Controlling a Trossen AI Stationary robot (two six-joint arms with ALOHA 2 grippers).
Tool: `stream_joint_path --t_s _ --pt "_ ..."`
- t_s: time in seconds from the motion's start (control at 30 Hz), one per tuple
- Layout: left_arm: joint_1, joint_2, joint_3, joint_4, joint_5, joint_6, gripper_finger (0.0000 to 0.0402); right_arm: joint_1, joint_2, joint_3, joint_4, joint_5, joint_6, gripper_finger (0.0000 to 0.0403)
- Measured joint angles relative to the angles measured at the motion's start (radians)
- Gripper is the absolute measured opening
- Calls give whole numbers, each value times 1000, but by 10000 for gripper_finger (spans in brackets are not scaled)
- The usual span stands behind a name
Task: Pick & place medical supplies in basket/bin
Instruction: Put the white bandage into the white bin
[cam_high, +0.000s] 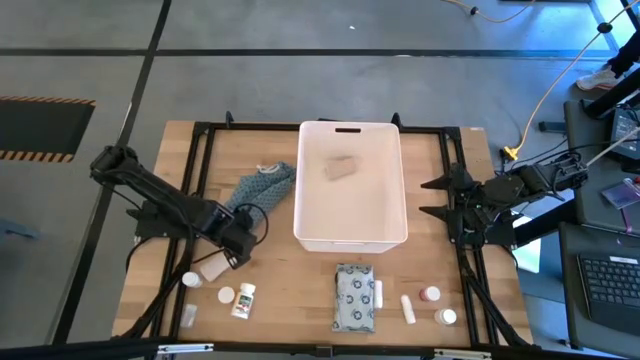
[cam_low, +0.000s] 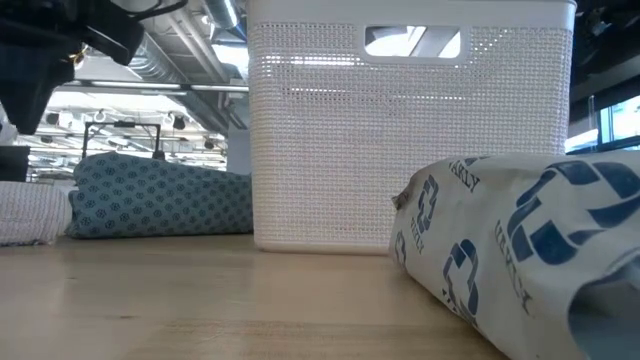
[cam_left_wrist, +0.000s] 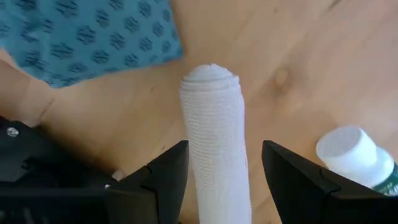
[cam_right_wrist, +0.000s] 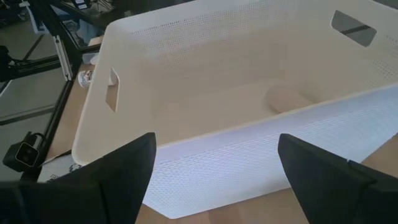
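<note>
Left wrist view shows the white bandage roll lying below the left gripper fingers, on the table; a white-capped bottle lies just beside. Right gripper hangs spread wide, holding nothing, beside the basket.

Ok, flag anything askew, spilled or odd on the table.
Nothing is spilled or damaged. Only the crumpled blue patterned cloth looks untidy, bunched against the white plastic tub. The left gripper hovers above a white gauze roll.

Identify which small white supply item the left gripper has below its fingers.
The white bandage roll, sitting below the left gripper fingers; the white bottles and tubes all lie apart, untouched.
</note>
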Motion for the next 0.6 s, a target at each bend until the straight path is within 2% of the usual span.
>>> stream_joint_path --t_s 0.2,0.6 --pt "18 26 0 -1 51 -83 212 0 0 0 0 0 3 339" --pt "24 87 -27 -2 50 -172 308 0 0 0 0 -1 5 339"
